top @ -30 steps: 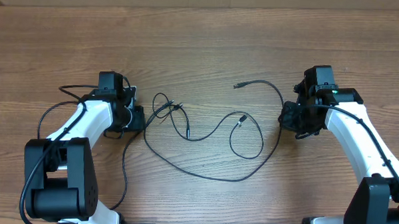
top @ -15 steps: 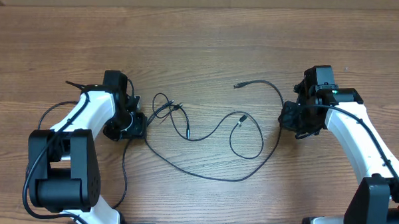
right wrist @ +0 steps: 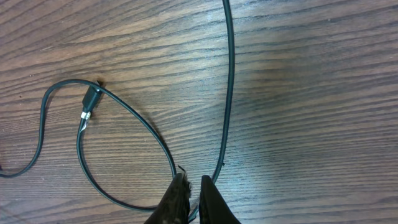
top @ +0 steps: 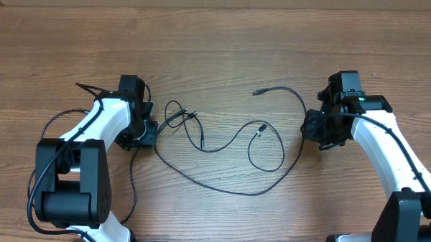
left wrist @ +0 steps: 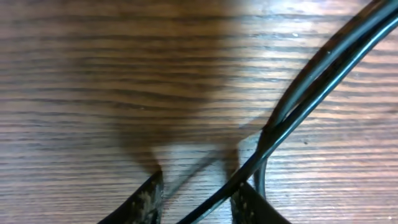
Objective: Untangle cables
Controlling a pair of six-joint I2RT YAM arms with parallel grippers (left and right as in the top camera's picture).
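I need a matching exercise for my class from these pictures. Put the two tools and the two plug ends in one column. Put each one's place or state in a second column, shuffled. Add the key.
Column one
1. left tool
2. right tool
3. small silver-tipped plug
4. small black plug end

Column two
A. shut and empty above a strand of the thin black cables
B. lies beside a cable loop, about midway between the two tools
C. fingers apart, a cable strand crossing the gap
D. lies alone on the brown wooden table, nearer its far edge

Pairs: 1-C, 2-A, 3-B, 4-D
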